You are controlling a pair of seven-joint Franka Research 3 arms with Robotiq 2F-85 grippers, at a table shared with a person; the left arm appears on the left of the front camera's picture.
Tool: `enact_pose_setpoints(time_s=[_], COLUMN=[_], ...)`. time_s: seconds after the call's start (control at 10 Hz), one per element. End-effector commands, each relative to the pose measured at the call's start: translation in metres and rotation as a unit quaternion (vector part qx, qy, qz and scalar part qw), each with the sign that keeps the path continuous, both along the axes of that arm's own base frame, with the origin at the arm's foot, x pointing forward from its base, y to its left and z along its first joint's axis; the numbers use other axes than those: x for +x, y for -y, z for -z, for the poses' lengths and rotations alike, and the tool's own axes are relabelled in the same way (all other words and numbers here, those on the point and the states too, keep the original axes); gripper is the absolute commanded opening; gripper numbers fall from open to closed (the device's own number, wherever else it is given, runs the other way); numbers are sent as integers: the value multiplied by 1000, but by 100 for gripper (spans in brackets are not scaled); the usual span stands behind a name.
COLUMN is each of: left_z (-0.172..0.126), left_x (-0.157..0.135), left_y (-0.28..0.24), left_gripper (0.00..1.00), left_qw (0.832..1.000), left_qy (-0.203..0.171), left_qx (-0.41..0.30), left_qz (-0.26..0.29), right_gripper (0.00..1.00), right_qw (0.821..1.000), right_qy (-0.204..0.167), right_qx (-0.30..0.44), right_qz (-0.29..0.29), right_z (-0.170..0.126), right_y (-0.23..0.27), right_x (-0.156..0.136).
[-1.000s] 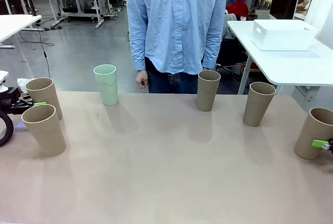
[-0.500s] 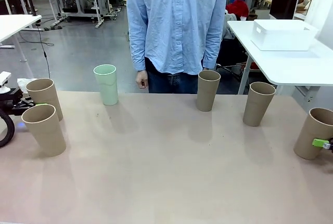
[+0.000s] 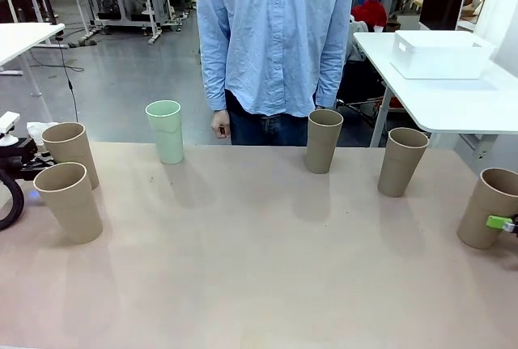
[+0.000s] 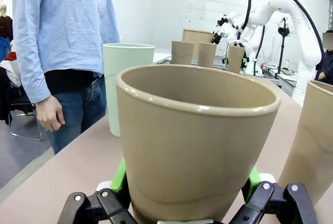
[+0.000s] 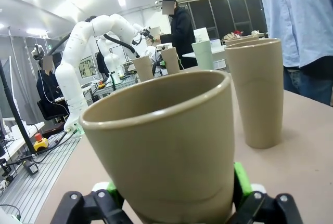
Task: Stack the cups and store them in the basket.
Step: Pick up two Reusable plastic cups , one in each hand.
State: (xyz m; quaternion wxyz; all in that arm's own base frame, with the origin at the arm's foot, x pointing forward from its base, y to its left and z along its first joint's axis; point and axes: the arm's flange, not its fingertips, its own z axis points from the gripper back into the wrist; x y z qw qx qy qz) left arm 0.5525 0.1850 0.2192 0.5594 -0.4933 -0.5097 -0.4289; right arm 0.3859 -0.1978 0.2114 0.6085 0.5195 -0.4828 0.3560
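Note:
Six cups stand across the tan table (image 3: 259, 268). My left gripper (image 3: 36, 163) (image 4: 187, 187) is open around the rear far-left tan cup (image 3: 71, 153) (image 4: 195, 141), green pads on both its sides. A second tan cup (image 3: 70, 201) (image 4: 312, 141) stands just in front of it. The mint green cup (image 3: 166, 130) (image 4: 125, 83) is near the far edge. Two more tan cups (image 3: 324, 140) (image 3: 402, 160) stand right of centre. My right gripper (image 3: 503, 224) (image 5: 174, 190) is open around the far-right tan cup (image 3: 488, 207) (image 5: 166, 141), which leans. The white basket (image 3: 441, 53) sits on a side table.
A person in a blue shirt (image 3: 275, 33) stands at the far edge, arms down, one hand (image 3: 219, 125) beside the mint cup. The side table (image 3: 453, 98) with the basket lies beyond the right rear corner. Bare tabletop stretches across the middle and front.
The cup in my left gripper has shifted slightly to the right. The other cups, the right arm and the person have not moved.

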Motion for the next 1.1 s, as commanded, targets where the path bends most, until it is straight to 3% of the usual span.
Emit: enact_pose_setpoints(time_s=[0.0,0.1,0.6,0.7,1.0], left_z=[-3,-4,-7,-12,0], left_x=[-4,-4,-8,-11,-1], left_y=[4,3,1,0,-1], left_gripper=[100,87,42,42,42], left_qw=[1000,1000,1000,1000,1000], left_qy=[11,18,26,13,15], left_qx=[7,9,3,-23,4], left_qz=[8,7,6,15,2], right_gripper=[100,86,40,40,40], right_qw=[1000,1000,999,1000,1000], right_qy=[16,25,45,23,23], right_qx=[13,14,5,3,3], right_qz=[4,2,-3,-3,-3], right_z=[-2,-2,2,1,1], right_y=[1,1,3,-1,-1], right_x=[4,3,2,0,0])
